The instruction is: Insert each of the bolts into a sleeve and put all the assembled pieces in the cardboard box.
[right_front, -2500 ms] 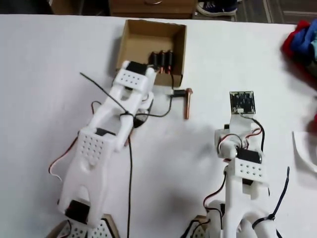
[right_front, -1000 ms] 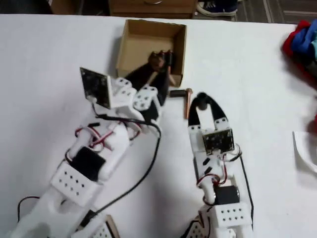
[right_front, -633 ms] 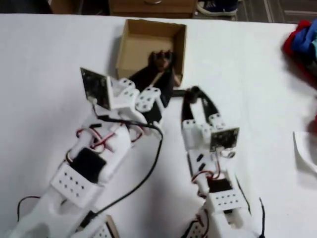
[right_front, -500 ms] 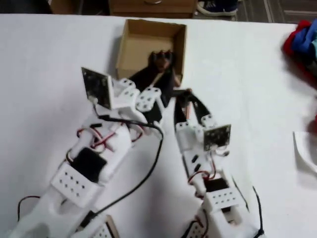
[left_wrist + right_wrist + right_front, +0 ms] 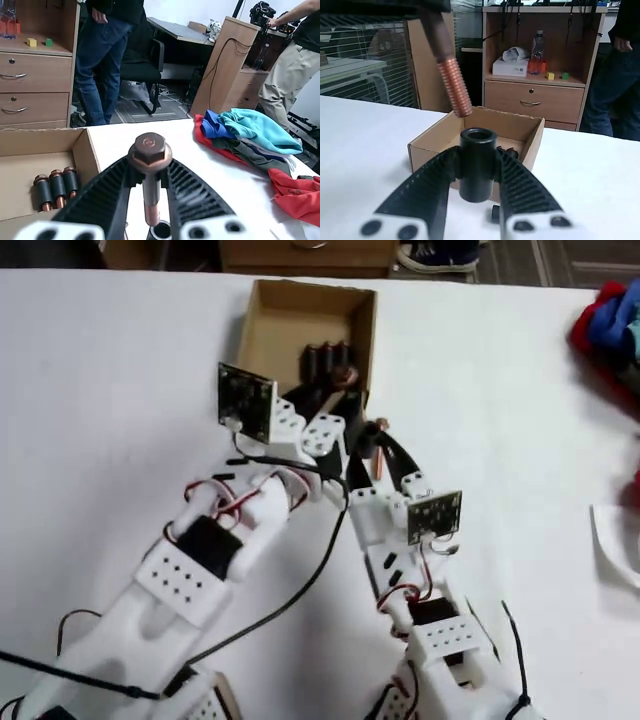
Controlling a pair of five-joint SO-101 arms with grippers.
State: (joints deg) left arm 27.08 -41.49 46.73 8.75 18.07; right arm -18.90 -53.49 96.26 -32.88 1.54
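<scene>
One threaded copper bolt (image 5: 150,150) is hanging pinched in the left gripper (image 5: 150,164). The right gripper (image 5: 478,167) is clamping a smooth black sleeve (image 5: 478,150)

white perforated arms (image 5: 185,580), black ridged claws (image 5: 148,167) (image 5: 477,160) (red, black cables (image 5: 300,595))

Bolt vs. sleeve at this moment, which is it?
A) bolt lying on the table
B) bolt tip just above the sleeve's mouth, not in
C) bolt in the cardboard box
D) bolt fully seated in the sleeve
B: in the right wrist view the bolt ends with a visible gap above the open mouth of the sleeve, which the right end effector grips.
</scene>
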